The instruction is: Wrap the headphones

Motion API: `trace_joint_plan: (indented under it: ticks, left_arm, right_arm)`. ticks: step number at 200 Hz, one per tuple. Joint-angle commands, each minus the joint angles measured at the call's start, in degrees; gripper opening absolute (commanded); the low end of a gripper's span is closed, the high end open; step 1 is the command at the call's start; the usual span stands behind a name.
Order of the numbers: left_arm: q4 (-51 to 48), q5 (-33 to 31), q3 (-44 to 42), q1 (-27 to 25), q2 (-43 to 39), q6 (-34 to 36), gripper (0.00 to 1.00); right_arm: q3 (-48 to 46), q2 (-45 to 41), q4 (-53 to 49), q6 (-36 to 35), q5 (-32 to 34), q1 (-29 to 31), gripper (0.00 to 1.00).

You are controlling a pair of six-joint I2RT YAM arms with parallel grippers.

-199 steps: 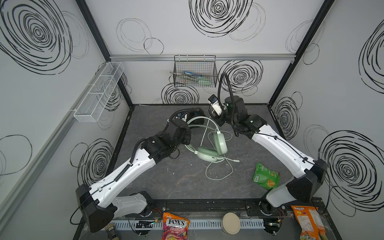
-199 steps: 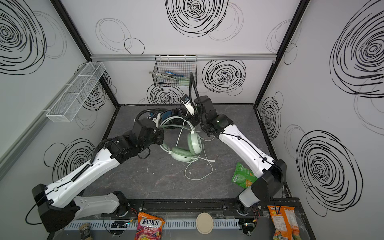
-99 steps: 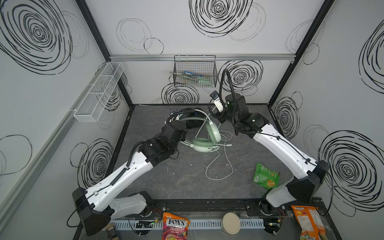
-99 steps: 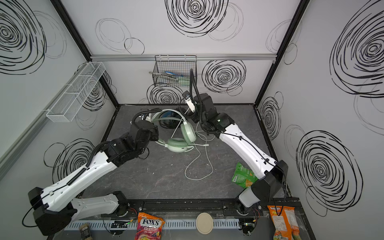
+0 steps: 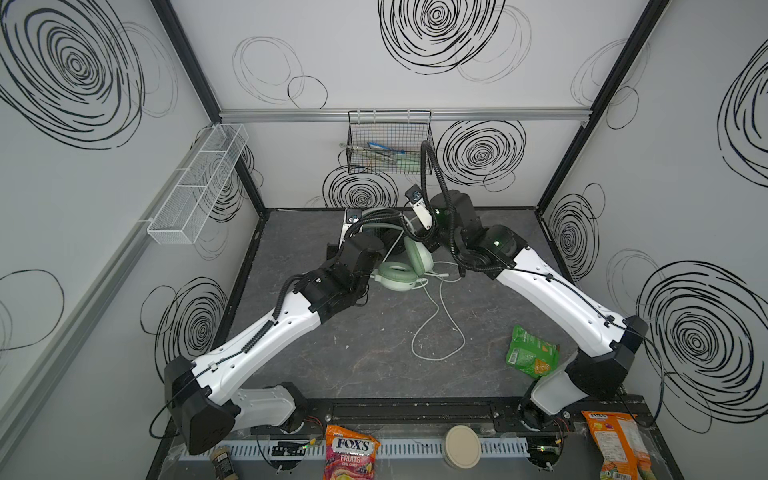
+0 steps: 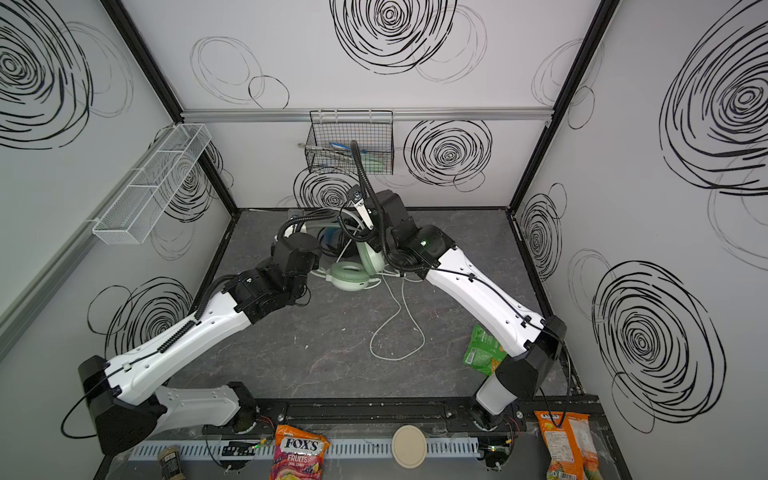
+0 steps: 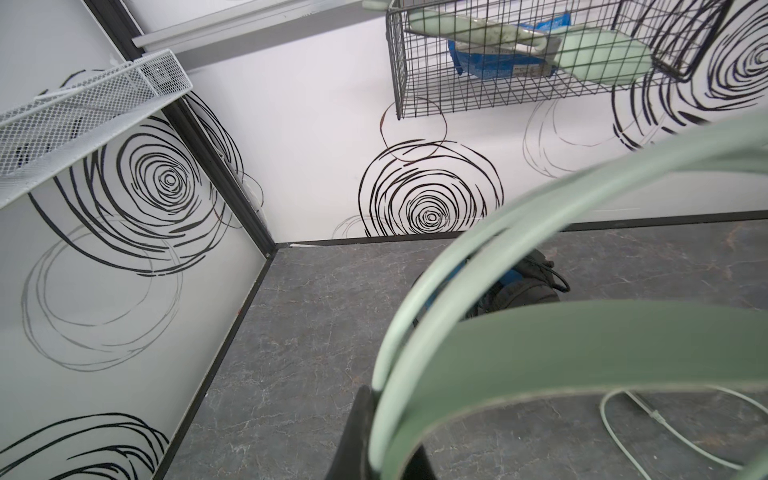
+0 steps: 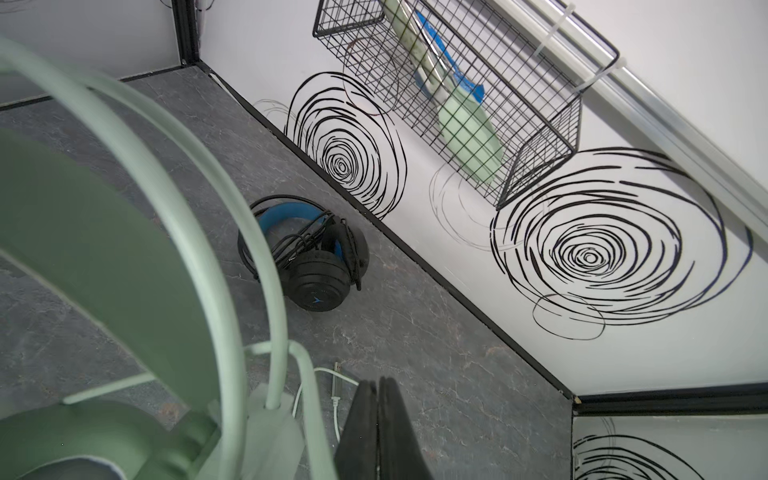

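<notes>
Beyond the "FOX'S FRUITS" bag [image 5: 351, 451], left jaws pinch the mint headset [image 5: 399, 276] by its band over the table's [image 5: 353, 353] middle, right jaws pressed shut beside it, the black-blue headset [image 8: 320, 282], cord bundled, lying by the back wall [image 8: 457, 291].

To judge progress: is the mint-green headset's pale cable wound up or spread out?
Spread out: the pale cable loops loosely over the dark grey tabletop.

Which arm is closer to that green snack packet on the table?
The right. The right arm rises right beside the green snack packet; the left arm is far off on the opposite side.
</notes>
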Motion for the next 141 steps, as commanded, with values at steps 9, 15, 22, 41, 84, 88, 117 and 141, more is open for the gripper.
trace_joint_plan:
  ticks: [9, 15, 22, 41, 84, 88, 117, 141]
  left_arm:
    - [11.5, -8.8, 1.4, 3.2, 1.1, 11.1, 0.0]
    - [13.6, -9.3, 1.8, 3.6, 1.3, 13.6, 0.0]
    - [16.0, -9.9, 2.2, 4.0, 1.6, 15.9, 0.0]
    - [20.2, -10.8, 3.5, 4.4, 2.5, 20.9, 0.0]
    - [41.4, -17.3, 0.6, 3.0, 5.1, 38.2, 0.0]
    - [44.5, -17.6, 0.0, 2.9, 5.5, 40.8, 0.0]
    - [44.7, -15.6, 1.5, 3.7, 6.5, 41.2, 0.0]
    - [30.8, -10.1, 5.9, 4.0, 5.5, 30.9, 0.0]
  right_arm:
    - [4.4, 0.0, -1.3, 0.6, 5.3, 0.8, 0.05]
    - [4.8, 0.2, -1.3, -0.2, 6.1, 0.9, 0.05]
    - [5.2, 0.3, -1.2, -1.4, 6.9, 0.9, 0.05]
    - [5.8, 0.5, -0.4, -4.0, 8.8, 0.9, 0.06]
    - [8.0, 0.9, -1.2, -2.5, 7.3, 3.0, 0.08]
    - [8.1, 1.1, -1.4, -3.1, 7.4, 3.4, 0.09]
    - [8.2, 1.9, -0.9, -7.8, 13.7, 4.7, 0.08]
    - [5.6, -0.2, 2.2, -10.7, 16.1, 3.6, 0.09]
